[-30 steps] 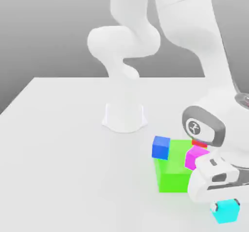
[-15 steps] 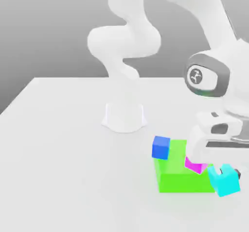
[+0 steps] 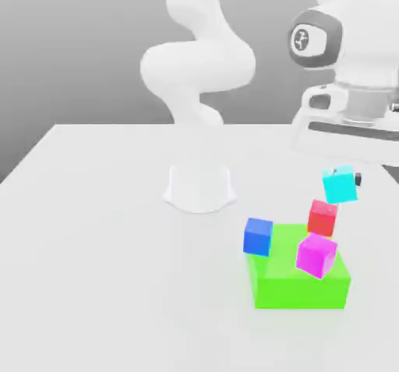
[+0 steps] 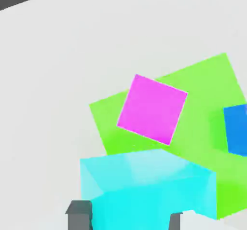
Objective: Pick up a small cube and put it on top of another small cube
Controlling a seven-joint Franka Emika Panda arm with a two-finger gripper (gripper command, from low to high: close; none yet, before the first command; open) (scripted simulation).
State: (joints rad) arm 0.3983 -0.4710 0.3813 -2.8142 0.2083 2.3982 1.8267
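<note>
Two views cover the scene. Exterior view: the gripper (image 3: 343,182) holds the cyan cube (image 3: 340,184) clear of the table (image 3: 101,238), above and toward the exterior view's right of the green block (image 3: 297,281). A magenta cube (image 3: 316,254) sits on the block, a blue cube (image 3: 258,236) at its edge, and a red cube (image 3: 322,217) behind. Hand view: both fingers (image 4: 78,213) clamp the cyan cube (image 4: 147,185) from either side, with the magenta cube (image 4: 152,109) on the block (image 4: 202,84) below. The red cube appears only in the exterior view.
</note>
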